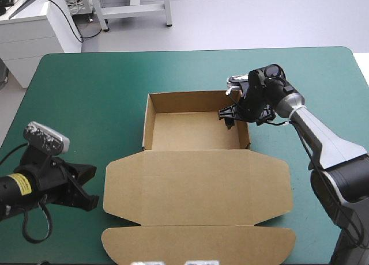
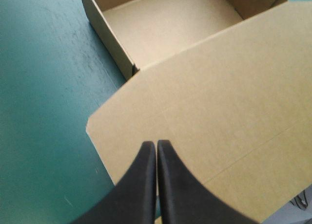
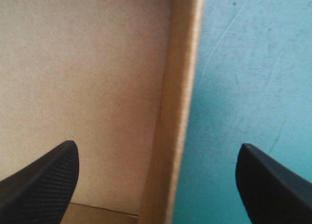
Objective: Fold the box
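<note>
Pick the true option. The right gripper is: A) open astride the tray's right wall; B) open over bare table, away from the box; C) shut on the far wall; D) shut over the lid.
A: the right wrist view shows the right gripper open, one finger over the box floor, the other over the table.

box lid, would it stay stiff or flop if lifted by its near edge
The lid looks like flat board, so it would probably stay fairly stiff, bending mainly at its creases. It likely hinges up along the fold at the tray. The empty box seems light, so it may slide on the cover when pushed.
</note>
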Controlling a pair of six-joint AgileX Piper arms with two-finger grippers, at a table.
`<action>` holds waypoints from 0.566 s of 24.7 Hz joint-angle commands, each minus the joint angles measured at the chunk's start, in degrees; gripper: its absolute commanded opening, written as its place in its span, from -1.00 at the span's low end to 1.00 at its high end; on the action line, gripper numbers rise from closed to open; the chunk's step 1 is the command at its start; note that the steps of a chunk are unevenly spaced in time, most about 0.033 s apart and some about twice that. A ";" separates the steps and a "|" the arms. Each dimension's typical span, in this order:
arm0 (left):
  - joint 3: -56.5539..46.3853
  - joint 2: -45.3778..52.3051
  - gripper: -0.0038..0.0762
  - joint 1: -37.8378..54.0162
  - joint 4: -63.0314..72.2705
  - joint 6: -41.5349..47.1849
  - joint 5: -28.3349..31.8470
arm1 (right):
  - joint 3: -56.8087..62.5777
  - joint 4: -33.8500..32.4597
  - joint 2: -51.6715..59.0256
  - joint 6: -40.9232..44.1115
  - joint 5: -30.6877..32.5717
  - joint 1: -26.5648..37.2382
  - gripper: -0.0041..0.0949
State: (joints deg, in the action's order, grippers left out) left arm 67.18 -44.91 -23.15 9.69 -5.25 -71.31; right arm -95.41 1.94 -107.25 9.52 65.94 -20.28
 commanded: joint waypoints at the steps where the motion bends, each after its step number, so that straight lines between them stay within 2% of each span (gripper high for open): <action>1: -4.73 5.04 -0.92 -0.18 1.31 0.08 5.47 | -1.23 2.35 1.21 -1.11 -1.21 0.03 0.71; 4: -9.43 9.12 -0.92 -0.18 1.31 0.08 7.64 | -1.11 4.07 0.80 -1.86 -1.09 0.03 0.62; 7: -12.78 13.58 -0.92 -0.18 1.31 0.08 8.33 | -1.11 3.95 0.80 -1.65 -0.81 0.03 0.14; 9: -13.43 15.12 -0.92 -0.18 1.31 0.37 8.11 | -1.11 3.95 0.80 -1.65 0.05 0.03 -0.24; 11: -13.42 16.07 -0.92 -0.18 1.31 0.26 7.70 | -1.11 3.95 0.80 -1.84 1.38 0.03 -0.78; 12: -13.42 16.31 -0.92 -0.18 1.31 0.38 7.70 | -1.11 3.78 0.80 -1.89 1.55 0.03 -0.97; 14: -13.42 16.79 -0.92 -0.18 1.31 -0.10 6.27 | -1.11 3.22 1.20 -1.75 1.65 0.03 -0.96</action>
State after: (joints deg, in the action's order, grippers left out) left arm 52.42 -27.81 -23.15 9.76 -5.25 -67.48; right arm -95.12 4.92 -109.48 8.48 67.40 -20.33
